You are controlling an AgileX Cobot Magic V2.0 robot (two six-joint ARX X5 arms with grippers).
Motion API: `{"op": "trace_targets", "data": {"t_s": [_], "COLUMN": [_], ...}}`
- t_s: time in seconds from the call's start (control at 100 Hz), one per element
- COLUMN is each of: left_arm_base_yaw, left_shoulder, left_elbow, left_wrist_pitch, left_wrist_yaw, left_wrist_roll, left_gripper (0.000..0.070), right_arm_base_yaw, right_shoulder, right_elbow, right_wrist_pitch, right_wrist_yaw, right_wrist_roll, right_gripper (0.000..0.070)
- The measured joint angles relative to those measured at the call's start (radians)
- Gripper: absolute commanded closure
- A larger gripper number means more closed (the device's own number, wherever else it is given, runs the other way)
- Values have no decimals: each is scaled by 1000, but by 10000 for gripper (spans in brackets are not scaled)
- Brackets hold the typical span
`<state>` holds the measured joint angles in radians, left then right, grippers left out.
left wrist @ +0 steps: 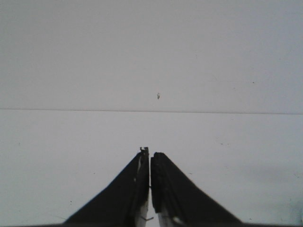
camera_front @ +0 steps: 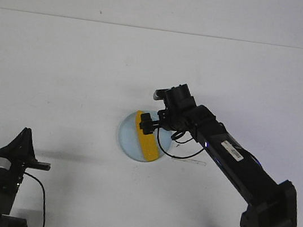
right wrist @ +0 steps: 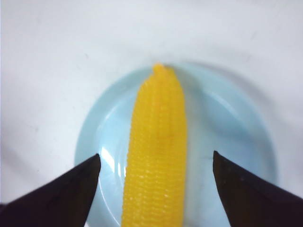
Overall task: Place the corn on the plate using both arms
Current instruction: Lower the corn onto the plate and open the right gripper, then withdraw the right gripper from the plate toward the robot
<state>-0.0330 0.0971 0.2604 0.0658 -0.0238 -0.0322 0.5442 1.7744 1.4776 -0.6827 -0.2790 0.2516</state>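
Corn [right wrist: 156, 151]: lying flat on the plate [camera_front: 128, 138], long axis running across the dish from far-left to near-right in the front view, tapered tip pointing away from the right wrist camera
Plate: pale blue, near the table [camera_front: 61, 66] middle, partly hidden under the right wrist
Right gripper [right wrist: 156, 189]: fingers spread wide, one on each side of the cob, touching neither flank; hovering directly above the thick end
Left gripper [left wrist: 150, 165]: fingers pressed together, nothing between them, pointing out over bare tabletop
Left arm [camera_front: 9, 166]: parked at the near-left corner, well apart from the plate
Key relation: cob axis in line with the right gripper's view, lying in the gap between its fingers; right arm by far the nearer
Task standing: judged essentially done, corn resting inside the rim and released
Next move, as a guess: lift straight up and back along the cob's axis, avoiding any sideways sweep
Risk: a finger brushing the rounded cob might roll it toward the low rim
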Motion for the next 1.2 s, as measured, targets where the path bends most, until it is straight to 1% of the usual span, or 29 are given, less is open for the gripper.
{"op": "trace_targets", "data": {"t_s": [0.08,0.13,0.21,0.29,0.42,0.66,0.77,0.9,1.13,1.2], "left_arm_base_yaw": [0,0,0,0,0,0,0,0,0,0], "left_shoulder": [0,0,0,0,0,0,0,0,0,0], "left_elbow": [0,0,0,0,0,0,0,0,0,0], "left_wrist_pitch": [0,0,0,0,-1,-1,-1,-1,-1,-1], "left_wrist_yaw": [0,0,0,0,0,0,0,0,0,0], "left_wrist_roll": [0,0,0,0,0,0,0,0,0,0], "left_gripper": [699,699,699,699,699,699,699,699,699,699], "right_arm_base_yaw": [0,0,-2,-16,-52,-166,-246,-349,-511,-547], "right_shoulder": [-32,-47,-68,-108,-216,-469,-585,-702,-890,-955], "right_elbow": [1,1,-1,-29,-127,-418,-544,-668,-842,-891], "right_wrist_pitch": [-8,-11,-9,16,103,351,441,510,517,544], "right_wrist_yaw": [70,115,176,202,201,200,168,163,166,167], "right_wrist_roll": [-44,-74,-116,-145,-179,-257,-277,-303,-317,-320], "right_gripper": [463,532,616,690,690,690,690,690,690,690]}}
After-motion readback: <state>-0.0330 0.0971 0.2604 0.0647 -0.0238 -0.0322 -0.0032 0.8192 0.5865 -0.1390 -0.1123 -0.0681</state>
